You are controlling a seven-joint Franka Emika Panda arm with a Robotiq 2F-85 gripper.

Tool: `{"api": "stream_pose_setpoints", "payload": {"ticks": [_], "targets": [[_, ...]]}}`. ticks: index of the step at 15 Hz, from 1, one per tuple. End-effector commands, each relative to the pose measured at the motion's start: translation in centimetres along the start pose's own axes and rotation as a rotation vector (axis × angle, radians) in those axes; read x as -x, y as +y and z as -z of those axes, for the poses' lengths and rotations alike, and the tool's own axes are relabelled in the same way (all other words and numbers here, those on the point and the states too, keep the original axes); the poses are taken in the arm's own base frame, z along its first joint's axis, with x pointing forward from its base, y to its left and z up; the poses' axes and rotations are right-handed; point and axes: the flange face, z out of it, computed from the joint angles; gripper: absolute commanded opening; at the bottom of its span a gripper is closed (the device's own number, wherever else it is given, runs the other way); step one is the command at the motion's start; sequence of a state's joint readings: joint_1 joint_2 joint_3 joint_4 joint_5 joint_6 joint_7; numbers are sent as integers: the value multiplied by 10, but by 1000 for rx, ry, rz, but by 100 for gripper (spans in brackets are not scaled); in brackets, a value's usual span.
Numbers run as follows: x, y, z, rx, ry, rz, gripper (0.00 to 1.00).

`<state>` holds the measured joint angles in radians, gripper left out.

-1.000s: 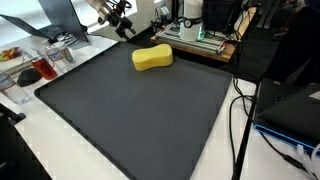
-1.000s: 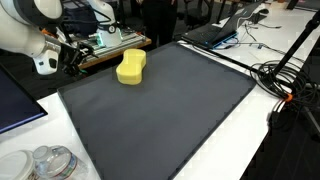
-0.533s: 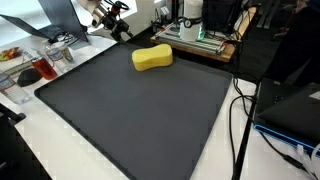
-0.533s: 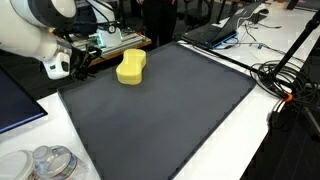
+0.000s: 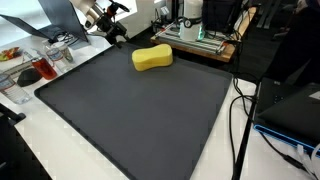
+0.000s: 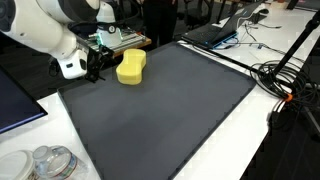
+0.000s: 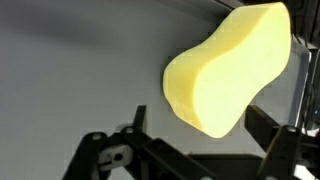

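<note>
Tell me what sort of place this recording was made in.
Most likely a lab or office workbench: a laptop and tangled cables lie beside a dark mat with a yellow sponge on it, laid out like a test surface.

Tool (image 7: 195,125) body is cut off at the wrist view's bottom edge; sponge (image 7: 225,65) is partly hidden behind one finger.
</note>
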<state>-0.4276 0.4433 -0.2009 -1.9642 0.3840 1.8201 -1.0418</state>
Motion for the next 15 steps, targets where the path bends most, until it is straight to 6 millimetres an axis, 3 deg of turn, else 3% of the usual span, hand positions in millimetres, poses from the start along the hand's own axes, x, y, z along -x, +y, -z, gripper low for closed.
{"api": "stream_pose_setpoints", "payload": {"ticks": [1, 10, 15], "targets": [[-28, -25, 4, 103, -35, 24, 100], [-86, -102, -12, 353, -206, 166, 100], [-103, -142, -28, 473, -244, 277, 100]]}}
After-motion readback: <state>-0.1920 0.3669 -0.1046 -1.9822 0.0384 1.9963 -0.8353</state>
